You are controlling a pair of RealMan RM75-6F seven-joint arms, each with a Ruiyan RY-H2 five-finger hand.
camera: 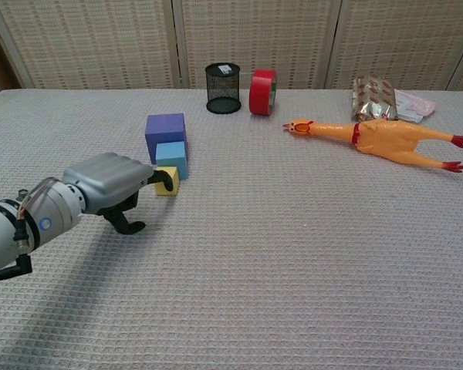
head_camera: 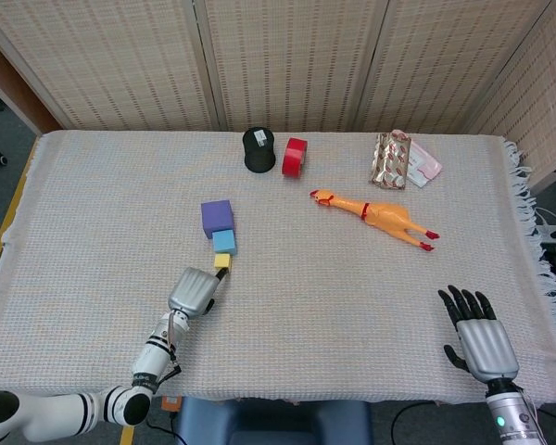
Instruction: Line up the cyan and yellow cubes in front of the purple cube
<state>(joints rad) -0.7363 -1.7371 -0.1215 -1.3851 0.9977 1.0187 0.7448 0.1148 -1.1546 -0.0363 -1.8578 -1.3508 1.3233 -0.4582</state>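
Note:
The purple cube (head_camera: 217, 218) (camera: 166, 133) stands left of the table's middle. Directly in front of it sits the cyan cube (head_camera: 224, 242) (camera: 172, 159), touching it. The small yellow cube (head_camera: 222, 262) (camera: 168, 181) lies just in front of the cyan one, so the three form a row. My left hand (head_camera: 192, 292) (camera: 110, 187) hovers low just in front of the yellow cube, fingers curled downward, holding nothing; one fingertip is close to the yellow cube. My right hand (head_camera: 480, 339) rests open near the table's front right corner.
At the back stand a black mesh cup (head_camera: 259, 149) (camera: 223, 88) and a red tape roll (head_camera: 295, 158) (camera: 262, 92). A rubber chicken (head_camera: 375, 215) (camera: 378, 138) lies right of centre. A foil snack packet (head_camera: 392, 159) (camera: 375, 95) lies at the back right.

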